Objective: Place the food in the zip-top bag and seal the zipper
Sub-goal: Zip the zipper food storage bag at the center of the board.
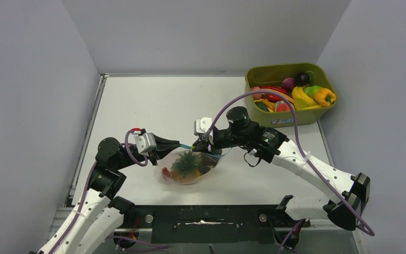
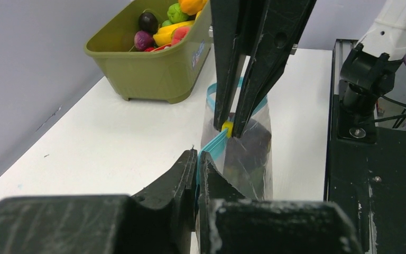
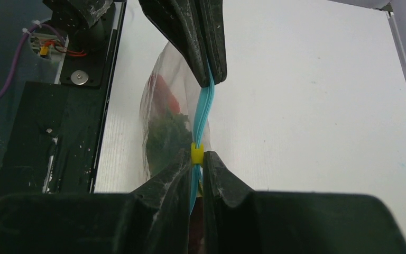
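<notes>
Clear floppy zip-top bag (image 1: 190, 172) was lying on the white table (image 1: 153, 106), well apart from the olive-green plastic tub (image 1: 288, 114), on its near-left side, toward the arm bases. Orange toy pineapple with green crown (image 1: 186, 164) and a red piece (image 1: 165, 172) were seen inside it. More toy food (image 1: 296, 92) was sitting in the tub.

Thin teal-blue zipper strip (image 3: 203, 108) was held taut between both arms. Left gripper (image 2: 197, 159) was clamped on the strip end farthest from the tub. Right gripper (image 3: 197, 159) was pinched on the small yellow slider tab (image 2: 227, 127), on the tub side of that clamp. Neither gripper had a visible gap beyond the strip.

Whether the stretch between them was sealed could not be told.

Risks, as judged:
- Strip end could be pulled out of the left gripper if the slider is dragged hard; only a thin edge was held.
- Slider tab is small and could be lost from the right gripper; the seal would stop partway.
- Bag film could be bunched into the track if tension is dropped.
- Bag could be dragged or tipped by the food weight, since the mouth was being held up off the table.
- Zipper could be left short of the end stop, unseen from the wrist views.
</notes>
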`<action>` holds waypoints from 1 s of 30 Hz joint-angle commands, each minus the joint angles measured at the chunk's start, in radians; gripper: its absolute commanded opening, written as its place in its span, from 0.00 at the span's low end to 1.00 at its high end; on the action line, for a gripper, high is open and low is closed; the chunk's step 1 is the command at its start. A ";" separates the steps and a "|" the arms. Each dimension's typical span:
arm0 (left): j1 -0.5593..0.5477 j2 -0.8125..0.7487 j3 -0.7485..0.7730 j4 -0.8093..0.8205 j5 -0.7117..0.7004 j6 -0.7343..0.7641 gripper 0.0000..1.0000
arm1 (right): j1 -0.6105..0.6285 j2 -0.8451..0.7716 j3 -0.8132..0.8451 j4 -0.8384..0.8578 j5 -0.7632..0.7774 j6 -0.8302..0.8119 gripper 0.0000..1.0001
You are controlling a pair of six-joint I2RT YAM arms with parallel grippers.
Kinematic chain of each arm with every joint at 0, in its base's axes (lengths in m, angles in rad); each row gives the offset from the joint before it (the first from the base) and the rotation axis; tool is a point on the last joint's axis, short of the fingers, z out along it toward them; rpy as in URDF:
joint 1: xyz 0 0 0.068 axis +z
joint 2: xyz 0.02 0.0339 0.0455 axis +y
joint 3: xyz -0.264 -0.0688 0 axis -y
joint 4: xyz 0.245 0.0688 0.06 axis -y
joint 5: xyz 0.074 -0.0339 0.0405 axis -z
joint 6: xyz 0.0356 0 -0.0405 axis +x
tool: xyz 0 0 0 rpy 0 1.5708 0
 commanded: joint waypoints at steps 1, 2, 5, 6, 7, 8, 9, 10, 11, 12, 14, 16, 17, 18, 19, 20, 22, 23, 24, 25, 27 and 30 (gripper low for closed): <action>0.009 -0.034 0.064 -0.112 -0.116 0.083 0.00 | -0.016 -0.076 -0.034 0.021 0.052 0.024 0.00; 0.009 -0.039 0.069 -0.122 -0.133 0.090 0.00 | -0.017 -0.079 -0.042 0.023 0.051 0.027 0.00; 0.011 -0.044 0.103 -0.173 -0.173 0.123 0.00 | -0.017 -0.075 -0.048 0.011 0.053 0.028 0.00; 0.011 -0.043 0.114 -0.193 -0.183 0.133 0.00 | -0.018 -0.072 -0.045 0.001 0.058 0.027 0.00; 0.011 -0.042 0.121 -0.213 -0.196 0.143 0.00 | -0.019 -0.069 -0.040 -0.013 0.066 0.024 0.00; 0.011 -0.044 0.129 -0.229 -0.211 0.152 0.00 | -0.018 -0.068 -0.036 -0.027 0.076 0.019 0.00; 0.011 -0.047 0.130 -0.241 -0.226 0.156 0.00 | -0.020 -0.069 -0.036 -0.039 0.086 0.015 0.00; 0.011 -0.050 0.126 -0.247 -0.237 0.159 0.00 | -0.020 -0.072 -0.038 -0.047 0.098 0.012 0.00; 0.012 -0.054 0.122 -0.252 -0.247 0.160 0.00 | -0.023 -0.077 -0.041 -0.053 0.111 0.010 0.00; 0.011 -0.058 0.119 -0.255 -0.255 0.160 0.00 | -0.025 -0.081 -0.044 -0.058 0.117 0.011 0.00; 0.011 -0.066 0.110 -0.258 -0.285 0.154 0.00 | -0.032 -0.095 -0.054 -0.062 0.127 0.018 0.00; 0.011 -0.074 0.098 -0.258 -0.319 0.152 0.00 | -0.035 -0.111 -0.065 -0.060 0.129 0.027 0.00; 0.011 -0.080 0.094 -0.258 -0.341 0.152 0.00 | -0.037 -0.120 -0.073 -0.061 0.131 0.031 0.00; 0.011 -0.084 0.090 -0.260 -0.359 0.153 0.00 | -0.038 -0.132 -0.077 -0.060 0.136 0.034 0.00; 0.011 -0.090 0.088 -0.262 -0.375 0.154 0.00 | -0.041 -0.139 -0.084 -0.063 0.143 0.036 0.00; 0.011 -0.094 0.087 -0.265 -0.391 0.156 0.00 | -0.043 -0.145 -0.088 -0.066 0.149 0.038 0.00; 0.011 -0.099 0.087 -0.274 -0.416 0.162 0.00 | -0.049 -0.155 -0.094 -0.080 0.161 0.041 0.00; 0.011 -0.100 0.087 -0.278 -0.423 0.163 0.00 | -0.053 -0.161 -0.096 -0.087 0.166 0.042 0.00; 0.011 -0.100 0.087 -0.282 -0.427 0.164 0.00 | -0.057 -0.165 -0.097 -0.094 0.170 0.043 0.00; 0.011 -0.100 0.088 -0.286 -0.427 0.163 0.00 | -0.060 -0.170 -0.097 -0.102 0.172 0.044 0.00; 0.011 -0.099 0.092 -0.289 -0.417 0.157 0.00 | -0.069 -0.177 -0.095 -0.120 0.175 0.046 0.00; 0.011 -0.094 0.103 -0.302 -0.423 0.151 0.00 | -0.081 -0.192 -0.092 -0.149 0.181 0.052 0.00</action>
